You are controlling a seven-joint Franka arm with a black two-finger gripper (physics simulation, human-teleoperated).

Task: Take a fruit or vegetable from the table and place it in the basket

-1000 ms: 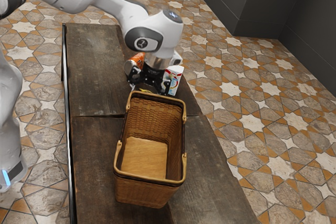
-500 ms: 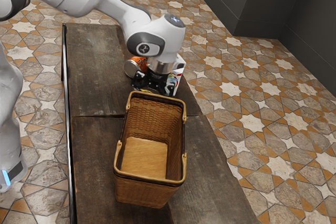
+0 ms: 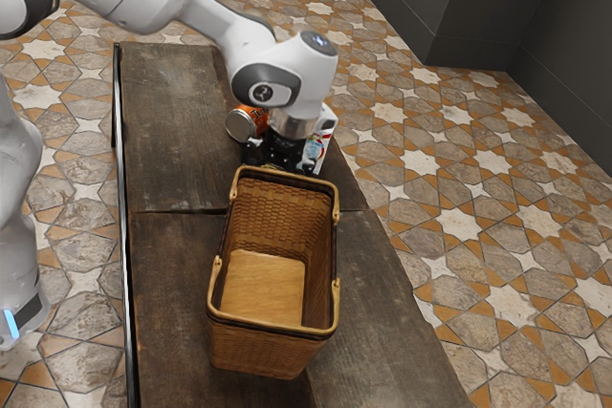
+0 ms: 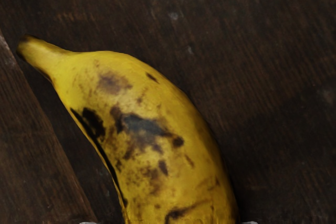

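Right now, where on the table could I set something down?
The dark wooden table is bare from the orange can to the table's edge at the exterior view's left, and along both sides of the brown woven basket. Beyond the basket it is crowded: my black gripper, a spotted yellow banana, a white carton and the can.

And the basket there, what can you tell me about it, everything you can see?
The basket is brown and deep, with woven walls like wicker and a flat, lighter floor that looks like smooth wood. A dark band runs under its rim, and two pale handles are folded down, one toward each end. It stands upright on the dark plank table, with no damage that I can see. My gripper is by one end; I can't tell whether they touch.
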